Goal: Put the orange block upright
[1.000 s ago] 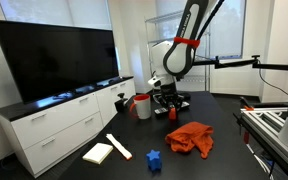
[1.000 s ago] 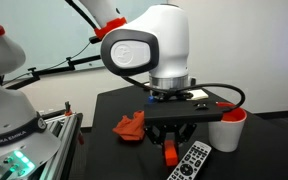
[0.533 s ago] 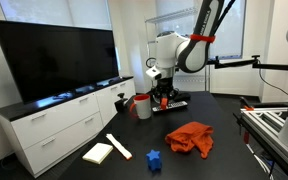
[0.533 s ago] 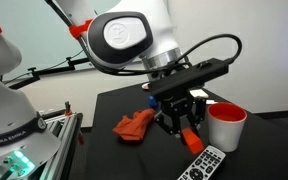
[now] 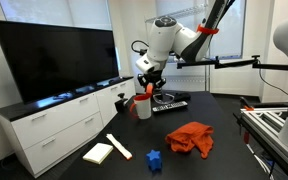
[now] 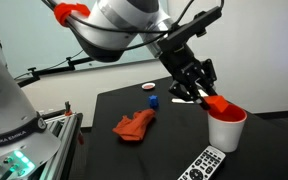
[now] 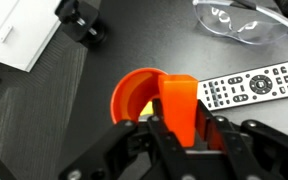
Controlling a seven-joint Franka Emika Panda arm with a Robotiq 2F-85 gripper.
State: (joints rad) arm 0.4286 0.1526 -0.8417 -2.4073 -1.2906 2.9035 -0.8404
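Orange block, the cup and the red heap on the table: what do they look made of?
Block: smooth, evenly orange, sharp-edged; plastic or painted wood, hard to tell which. Cup: white outside, orange inside, smooth with a slight sheen; ceramic or plastic. Heap: cloth, matte, with soft crumpled folds.

white cabinet (image 5: 54,128), dark television (image 5: 54,58), windows (image 5: 69,12)
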